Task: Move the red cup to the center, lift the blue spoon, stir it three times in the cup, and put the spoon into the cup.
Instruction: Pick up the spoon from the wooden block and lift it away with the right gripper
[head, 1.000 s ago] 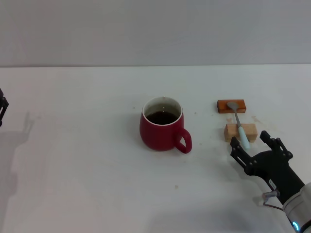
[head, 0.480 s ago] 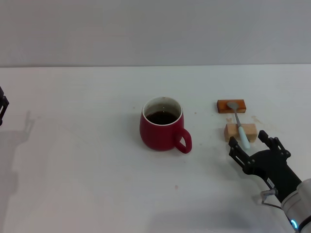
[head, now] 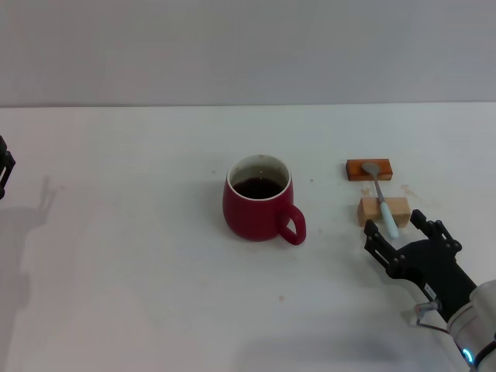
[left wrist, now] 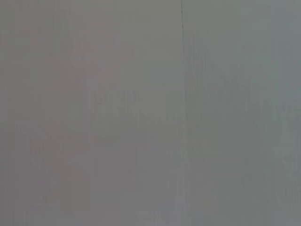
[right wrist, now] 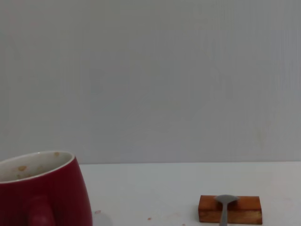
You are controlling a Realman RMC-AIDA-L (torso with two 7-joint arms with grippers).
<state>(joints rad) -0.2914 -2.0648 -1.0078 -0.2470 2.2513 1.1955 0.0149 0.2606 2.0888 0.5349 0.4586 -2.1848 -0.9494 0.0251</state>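
The red cup [head: 259, 200] stands near the table's middle, handle toward the front right, dark liquid inside; it also shows in the right wrist view [right wrist: 42, 190]. The blue spoon [head: 382, 200] lies across two blocks, its grey bowl on the orange-brown block [head: 369, 169] and its pale blue handle over the tan block [head: 383, 210]. My right gripper [head: 395, 229] is open, low over the table, its fingers on either side of the spoon handle's near end. My left gripper [head: 4, 172] is parked at the far left edge.
The white table [head: 139, 271] stretches wide to the left and front of the cup. The right wrist view shows the spoon bowl [right wrist: 225, 201] on the orange-brown block [right wrist: 230, 210] before a plain grey wall. The left wrist view shows only grey wall.
My right gripper has crept slightly forward and left toward the spoon handle's end. The cup, spoon and blocks have not moved.
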